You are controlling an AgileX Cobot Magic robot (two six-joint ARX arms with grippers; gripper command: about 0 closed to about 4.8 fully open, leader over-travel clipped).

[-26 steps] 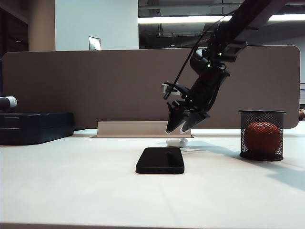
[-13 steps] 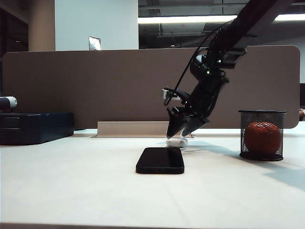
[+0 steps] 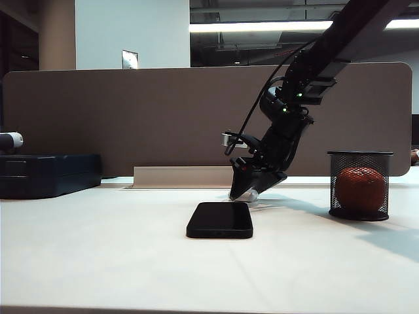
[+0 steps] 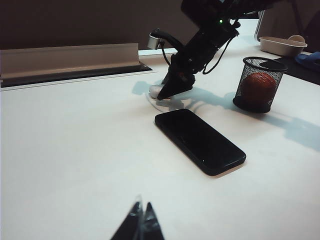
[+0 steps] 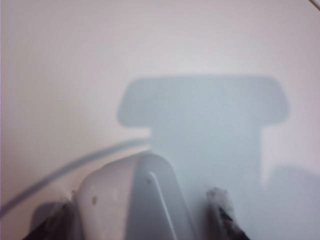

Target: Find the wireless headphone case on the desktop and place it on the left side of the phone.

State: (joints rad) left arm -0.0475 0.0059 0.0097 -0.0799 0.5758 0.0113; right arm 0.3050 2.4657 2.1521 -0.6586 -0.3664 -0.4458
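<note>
Behind phone (image 3: 220, 220), right pincer (image 3: 247, 194) angled down astride case (image 5: 127, 200)

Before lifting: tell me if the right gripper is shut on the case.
Not yet shut: right gripper fingers straddle the case on the desktop.

Open-plan office, by the evidence. Broad off-white desktop (image 3: 98, 261) backed by a brown partition panel (image 3: 131, 118) with a cable tray (image 3: 177, 176) along its base. Black mesh pen cup (image 3: 360, 185) on the desk. Strip ceiling lights (image 3: 262, 27) and dark exposed ceiling beyond the partition.
</note>
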